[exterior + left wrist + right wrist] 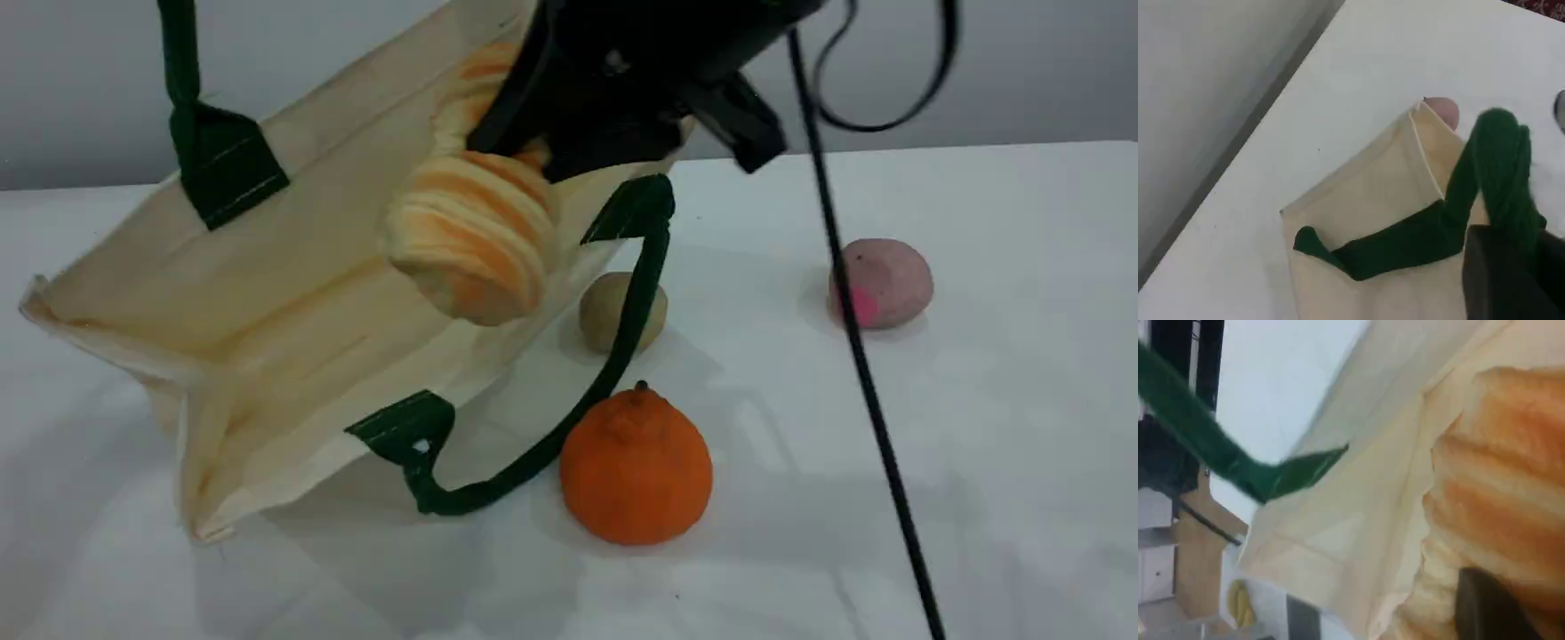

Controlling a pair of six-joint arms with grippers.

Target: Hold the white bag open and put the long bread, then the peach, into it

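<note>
The white bag (267, 293) lies tilted on the table with its mouth open toward the camera. Its upper green handle (182, 53) runs taut off the top edge. In the left wrist view my left gripper (1511, 280) is shut on that bunched green strap (1491, 167) above the bag (1365, 200). My right gripper (569, 133) is shut on the long bread (476, 240), whose striped lower end hangs inside the bag's mouth. In the right wrist view the bread (1505, 487) fills the right side, with a dark fingertip (1491, 610) against it. The peach (885, 283) sits alone at the right.
A beige ball (613, 311) lies just outside the bag's mouth, behind the lower green handle (569, 418). An orange fruit with a stem (636, 467) stands in front of it. A black cable (853, 338) hangs down across the right side, passing in front of the peach.
</note>
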